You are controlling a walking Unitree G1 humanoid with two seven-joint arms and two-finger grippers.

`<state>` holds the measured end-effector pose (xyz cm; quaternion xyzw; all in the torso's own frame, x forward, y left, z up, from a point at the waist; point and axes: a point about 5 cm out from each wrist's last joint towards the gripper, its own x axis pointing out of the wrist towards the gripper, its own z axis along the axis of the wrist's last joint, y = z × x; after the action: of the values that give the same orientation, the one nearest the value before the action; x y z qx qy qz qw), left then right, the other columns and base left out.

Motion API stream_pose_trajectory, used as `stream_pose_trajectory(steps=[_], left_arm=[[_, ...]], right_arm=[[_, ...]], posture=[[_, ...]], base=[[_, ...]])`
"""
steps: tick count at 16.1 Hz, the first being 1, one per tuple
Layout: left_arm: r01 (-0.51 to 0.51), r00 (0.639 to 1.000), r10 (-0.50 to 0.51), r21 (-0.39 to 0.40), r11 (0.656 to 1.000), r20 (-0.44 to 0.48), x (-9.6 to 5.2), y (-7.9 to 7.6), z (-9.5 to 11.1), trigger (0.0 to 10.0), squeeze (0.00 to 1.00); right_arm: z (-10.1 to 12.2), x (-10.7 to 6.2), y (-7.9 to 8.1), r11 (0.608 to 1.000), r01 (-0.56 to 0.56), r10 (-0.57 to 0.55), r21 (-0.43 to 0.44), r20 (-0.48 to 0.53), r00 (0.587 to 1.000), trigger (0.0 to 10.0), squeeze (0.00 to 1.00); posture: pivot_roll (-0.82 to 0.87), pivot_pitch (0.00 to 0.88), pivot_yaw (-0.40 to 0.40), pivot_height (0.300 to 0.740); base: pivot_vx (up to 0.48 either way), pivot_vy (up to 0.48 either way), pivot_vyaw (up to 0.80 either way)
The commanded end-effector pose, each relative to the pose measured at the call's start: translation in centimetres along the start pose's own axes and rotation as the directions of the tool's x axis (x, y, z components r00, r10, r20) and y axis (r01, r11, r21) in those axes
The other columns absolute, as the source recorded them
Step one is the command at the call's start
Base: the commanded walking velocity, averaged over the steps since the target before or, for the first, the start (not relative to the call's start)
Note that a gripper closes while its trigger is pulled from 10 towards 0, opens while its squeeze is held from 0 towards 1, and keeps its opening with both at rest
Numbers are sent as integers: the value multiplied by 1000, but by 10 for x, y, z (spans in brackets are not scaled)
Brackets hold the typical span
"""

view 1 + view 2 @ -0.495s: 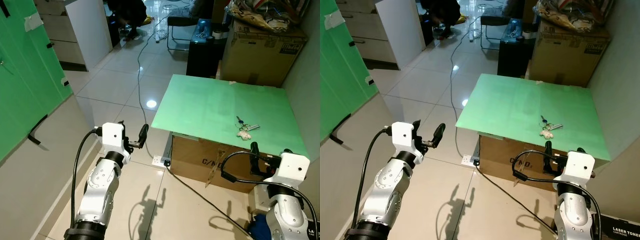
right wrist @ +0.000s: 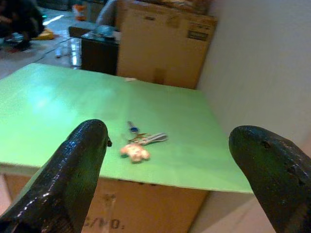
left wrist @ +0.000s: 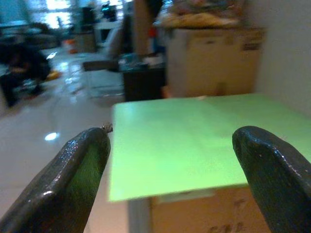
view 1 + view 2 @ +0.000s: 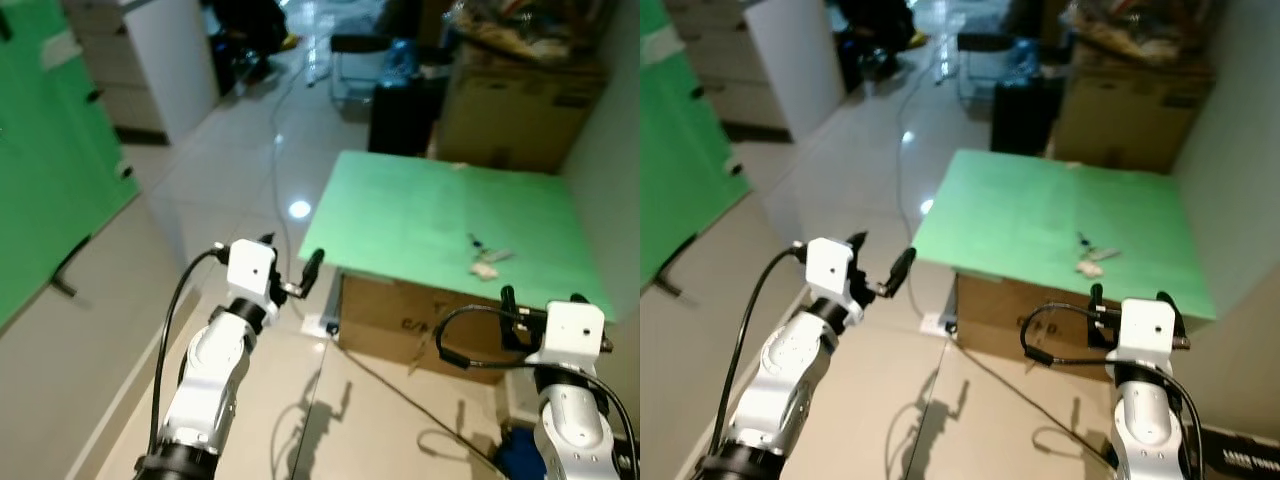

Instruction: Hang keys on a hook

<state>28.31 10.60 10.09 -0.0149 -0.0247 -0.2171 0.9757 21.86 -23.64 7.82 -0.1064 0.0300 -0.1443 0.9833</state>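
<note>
A bunch of keys (image 4: 487, 258) with a small pale charm lies on the green tabletop (image 4: 420, 210), toward its near right side. My right gripper (image 4: 541, 298) is open, held well above table height in front of the table's near edge, and points at the keys (image 2: 141, 143) from a short distance. My left gripper (image 4: 291, 255) is also open with nothing between its fingers, off the table's left near corner above the floor. In the left wrist view the green tabletop (image 3: 180, 141) lies ahead between the two fingers (image 3: 77, 179).
The tabletop rests on a cardboard box (image 4: 420, 320). Cables (image 4: 400, 390) run across the tiled floor. A green wall panel (image 4: 50, 160) with a black bar (image 4: 72, 265) stands at the left. Behind the table are a black cabinet (image 4: 400, 115) and a large carton (image 4: 520, 110).
The picture has shifted and blurred, so the camera has moved. My left arm has come a little forward and right, toward the table corner. The keys lie where they were.
</note>
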Motion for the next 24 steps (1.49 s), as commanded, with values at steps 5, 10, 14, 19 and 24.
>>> stream_pose_trajectory(steps=[5,10,14,19,24], left_arm=[[58,998,-58,-22,998,4,6,-7,2,10000,0],[113,994,-113,-35,993,10,6,-13,2,10000,0],[125,992,-125,-31,992,3,6,-12,0,10000,0],[90,996,-90,14,996,-25,6,-10,-5,10000,0],[76,996,-77,-23,997,-41,10,-6,-7,10000,0]], right_arm=[[5,7,-4,1000,28,-28,7,-7,1000,10000,0],[2,4,-2,1000,18,-17,16,-22,1000,10000,0],[2,3,0,1000,11,-11,24,-23,1000,10000,0],[0,1,2,999,9,-8,31,-36,999,10000,0],[-5,-4,8,999,0,3,54,-59,998,10000,0]], posture=[[-191,0,67,740],[-191,0,72,740],[-194,0,81,740],[-197,0,87,740],[-197,0,97,740]], base=[[461,0,0],[461,0,0],[436,0,0],[86,-192,0],[0,-472,0]])
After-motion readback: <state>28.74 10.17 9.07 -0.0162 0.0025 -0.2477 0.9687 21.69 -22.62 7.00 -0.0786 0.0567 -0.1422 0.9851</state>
